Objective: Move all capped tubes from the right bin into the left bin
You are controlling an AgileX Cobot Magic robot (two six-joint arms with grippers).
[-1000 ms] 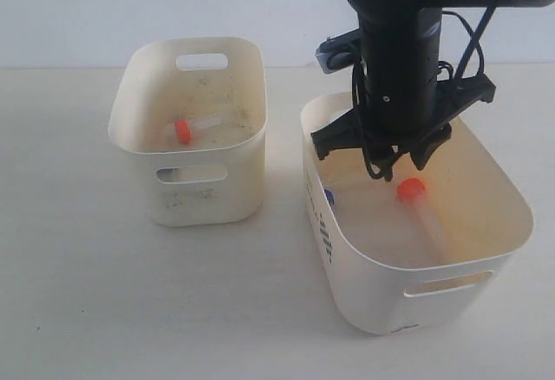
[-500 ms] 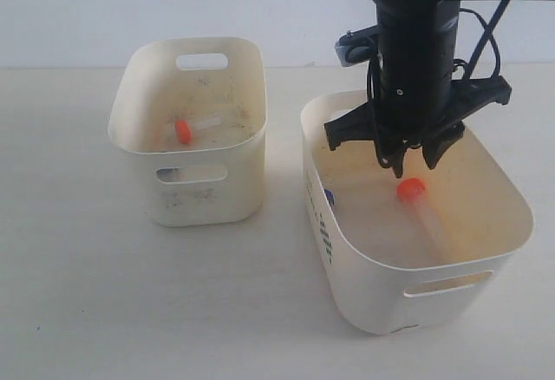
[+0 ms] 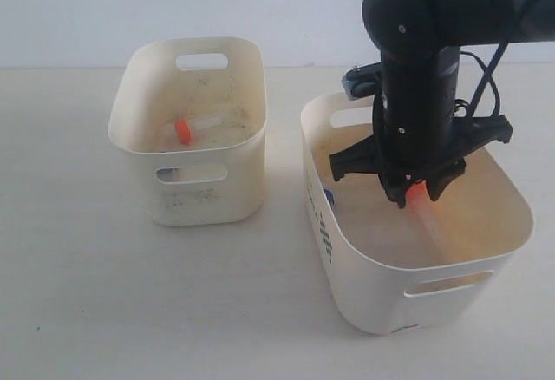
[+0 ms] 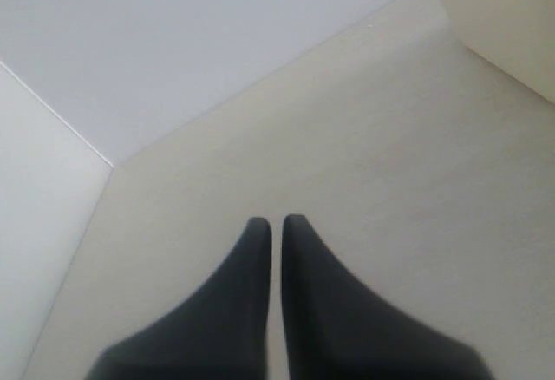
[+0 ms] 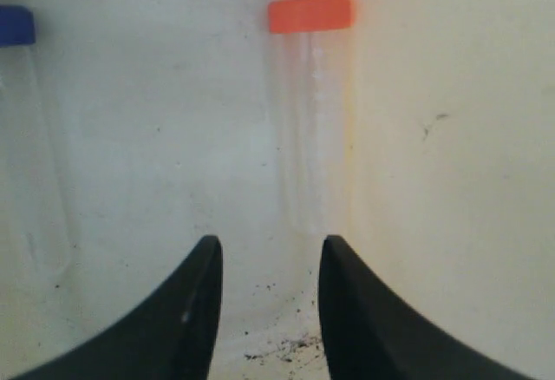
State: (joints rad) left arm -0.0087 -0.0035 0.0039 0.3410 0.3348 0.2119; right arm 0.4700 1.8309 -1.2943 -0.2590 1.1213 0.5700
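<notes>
- Right jaws open, low inside right bin (image 3: 364, 285), walls on every side.
- Orange-capped tube (image 5: 310, 120), clear body, lies flat just ahead; blue-capped tube (image 5: 33, 137) off to one side.
- Left jaws closed above desk (image 4: 390, 180).

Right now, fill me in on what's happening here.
The right gripper hangs inside the right bin, jaws open, over an orange-capped tube lying on its floor; nothing is held. A blue-capped tube lies there too. One orange tube already lies in the left bin. The left gripper is shut over the table.
</notes>
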